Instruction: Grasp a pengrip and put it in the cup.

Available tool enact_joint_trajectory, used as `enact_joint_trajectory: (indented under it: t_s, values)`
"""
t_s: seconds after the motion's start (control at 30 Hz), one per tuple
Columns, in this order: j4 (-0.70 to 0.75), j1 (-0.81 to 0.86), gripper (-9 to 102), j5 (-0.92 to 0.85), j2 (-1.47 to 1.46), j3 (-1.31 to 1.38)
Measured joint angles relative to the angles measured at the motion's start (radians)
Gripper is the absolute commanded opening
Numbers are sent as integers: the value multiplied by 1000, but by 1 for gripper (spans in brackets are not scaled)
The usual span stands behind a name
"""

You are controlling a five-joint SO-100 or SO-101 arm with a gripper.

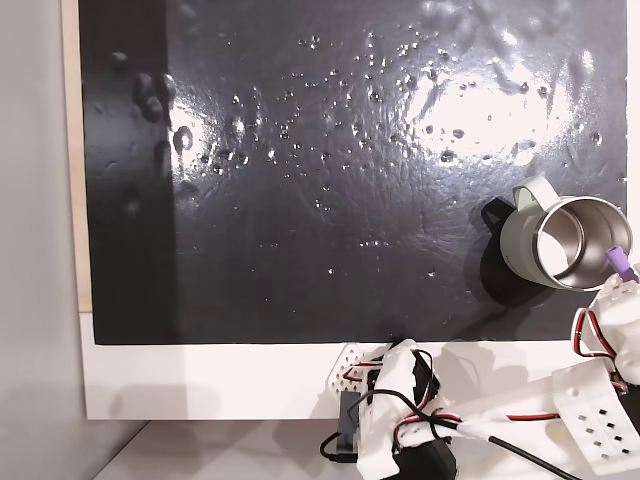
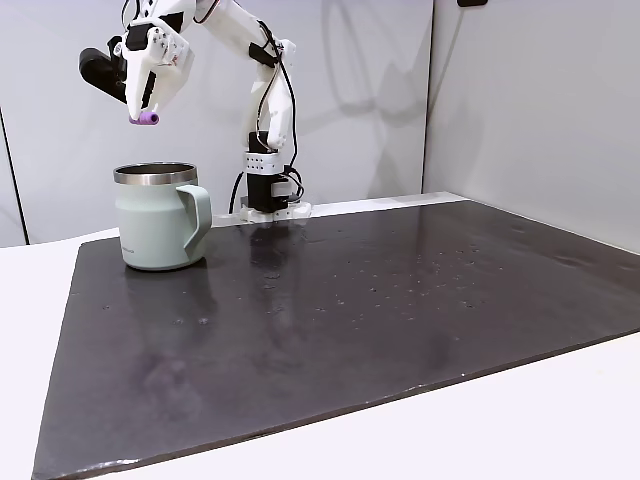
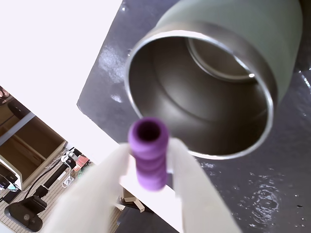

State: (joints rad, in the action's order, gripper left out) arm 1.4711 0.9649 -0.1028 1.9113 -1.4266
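One purple ribbed pengrip (image 3: 148,158), hollow-ended, pinched between jaws, above cup (image 3: 204,92)

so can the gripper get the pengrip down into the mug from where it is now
Probably yes. The gripper holds the purple pengrip above the sage-green mug, whose mouth is open and upright with nothing across it. In the wrist view the pengrip sits near the rim rather than centred, so a small shift inward may help.

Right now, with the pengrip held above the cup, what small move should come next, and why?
Probably shift the hand slightly further over the cup, then open. The pengrip hangs near the rim in the wrist view, not yet over the middle.
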Motion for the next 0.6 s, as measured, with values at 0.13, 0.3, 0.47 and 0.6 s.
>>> enact_joint_trajectory:
  t_s: [0.13, 0.3, 0.47, 0.6]
  values:
    - [0, 0, 32, -3, 0, 0]
    - [0, 0, 32, -3, 0, 0]
    - [-2, 0, 31, -3, 0, 0]
    - [-2, 0, 30, -3, 0, 0]
